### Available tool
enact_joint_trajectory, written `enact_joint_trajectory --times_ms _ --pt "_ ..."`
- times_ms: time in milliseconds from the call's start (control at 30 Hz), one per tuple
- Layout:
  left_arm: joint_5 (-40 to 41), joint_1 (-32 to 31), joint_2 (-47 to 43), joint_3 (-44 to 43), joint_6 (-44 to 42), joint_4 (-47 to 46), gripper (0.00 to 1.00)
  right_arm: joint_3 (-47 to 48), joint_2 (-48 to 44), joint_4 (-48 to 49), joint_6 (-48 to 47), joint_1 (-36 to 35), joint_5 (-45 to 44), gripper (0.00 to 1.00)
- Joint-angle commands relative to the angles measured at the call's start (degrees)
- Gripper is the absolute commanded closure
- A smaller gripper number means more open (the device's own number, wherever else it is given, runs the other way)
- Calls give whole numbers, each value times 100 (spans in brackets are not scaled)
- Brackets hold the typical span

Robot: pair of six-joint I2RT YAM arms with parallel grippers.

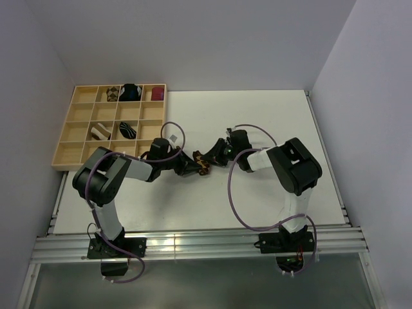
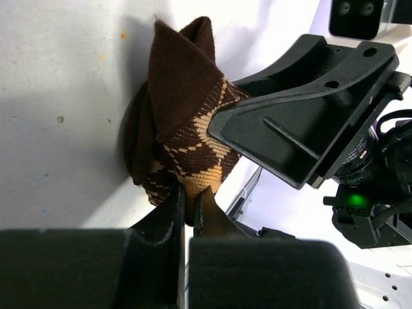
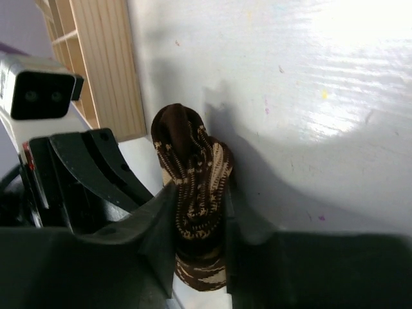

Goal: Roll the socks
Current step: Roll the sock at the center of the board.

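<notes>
My left fingers [image 2: 168,222] are clenched on the argyle sock's [image 2: 183,116] lower end, and my right fingers [image 3: 162,225] clasp its sides. It's at the middle of the table [image 1: 283,116], well off every edge. The wooden tray [image 1: 64,162] is far left, with open room on the right.

No readable text, label, brand or number anywhere.
</notes>
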State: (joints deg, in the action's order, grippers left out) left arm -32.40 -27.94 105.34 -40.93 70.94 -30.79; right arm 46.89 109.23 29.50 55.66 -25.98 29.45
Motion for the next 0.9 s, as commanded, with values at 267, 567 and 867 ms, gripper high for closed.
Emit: enact_joint_trajectory --times_ms 267,567,867 --pt "1787 -325 -1049 -310 -1309 2391 44 556 -543 -1803 -959 -179 -833 100" --pt "5136 -1687 -2017 -855 -2417 3377 33 1479 -605 -3711 -1154 -566 -1775 100" --pt "6307 -2566 -1333 -1505 -3244 3448 33 2297 -350 -4829 -1189 -742 -2163 100"
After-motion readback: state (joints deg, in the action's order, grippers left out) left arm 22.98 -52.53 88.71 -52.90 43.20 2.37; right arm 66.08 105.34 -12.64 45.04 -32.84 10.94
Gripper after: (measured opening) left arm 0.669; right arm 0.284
